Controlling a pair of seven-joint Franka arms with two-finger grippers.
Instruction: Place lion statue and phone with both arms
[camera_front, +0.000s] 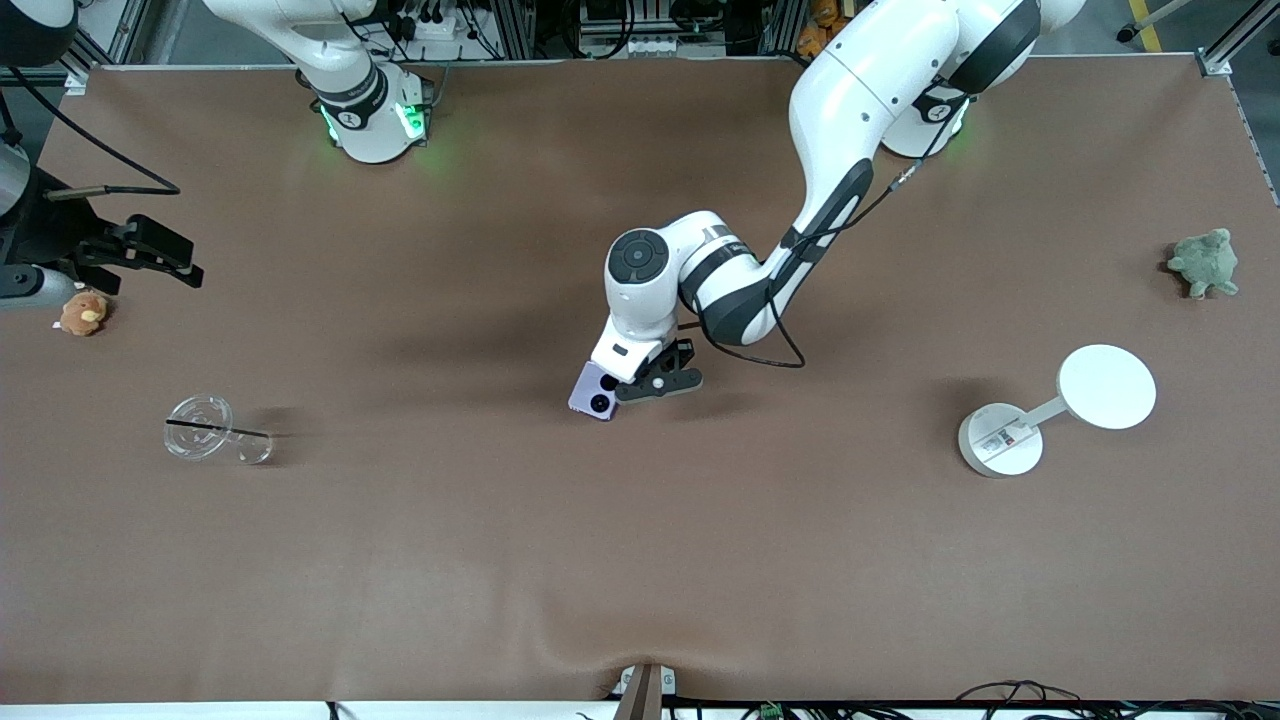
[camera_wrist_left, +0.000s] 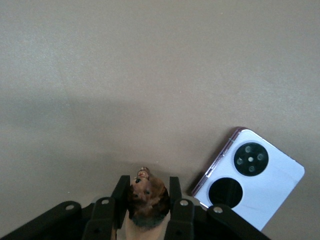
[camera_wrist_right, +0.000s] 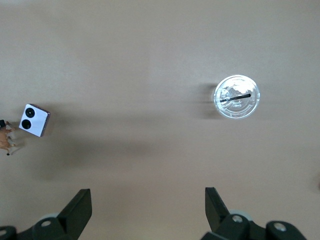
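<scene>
key relation: left gripper (camera_front: 655, 382) sits low at the phone (camera_front: 593, 391), on the phone's edge toward the left arm's end of the surface; lion statue (camera_wrist_left: 146, 199) is clamped between its fingers, head poking out past the pads
landmark: phone, lying flat near mid-surface, camera circles up
phone axis: square body, the two black circles line up diagonally in the front view; one corner points at the front camera
lion statue vs phone: just beside it, apart by a thin strip of surface in the left wrist view; can't tell if the statue's feet touch the surface
left gripper state: closed on the lion statue, pads on both flanks
right gripper (camera_wrist_right: 148, 207): fingers spread wide, nothing between them; hangs well away from the phone toward the right arm's end, waiting, near the tan plush (camera_front: 83, 313)
nearer arm: left by far; phone shows small at the edge of the right wrist view
judgement: statue looks just gripped and about ready to lift away from the phone; phone is left for the right arm, which needs a long reach in
risk: moving fingers could nudge the phone
surface (camera_front: 640, 560): brown mat, flat, slight ripple at the front edge
room: open all round the phone; clear lid (camera_front: 200, 428), white stand (camera_front: 1050, 408) and green turtle (camera_front: 1205, 263) all well apart from it
</scene>
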